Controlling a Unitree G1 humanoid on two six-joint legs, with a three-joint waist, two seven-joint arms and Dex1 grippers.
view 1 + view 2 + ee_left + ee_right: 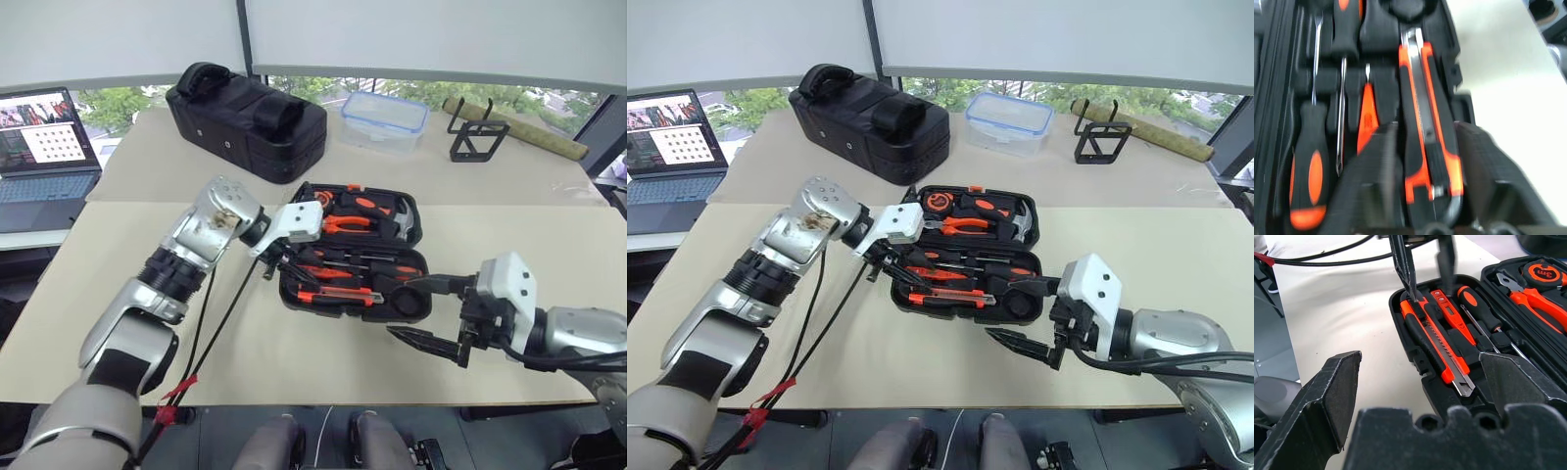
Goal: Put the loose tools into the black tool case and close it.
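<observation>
Two risks on the pale worktop [147, 323], both about closing. The black tool case [286, 294] lies open mid-worktop with its lid flat behind it, so the shut step is not done.

Left hand [279, 266] hangs over the case's near-left end, right at the butt of the utility knife [1432, 338]. Cannot tell if it grips the knife or has let go. If it is clamped, a lift probably drags the knife out of its recess; a knife left proud would likely block the lid.

Right hand [404, 309] is spread wide with nothing in it, just beside the case's front right corner — a careless sweep could shove the light case.

Loose tools look home: the knife, the tester pen [1449, 316] beside it, then the screwdrivers [1308, 171].

Views: the head views give the layout, lid and both arms. The right wrist view shows the knife low in its slot from the side. The left wrist view gives a close look down the knife — too blurred to judge contact.
</observation>
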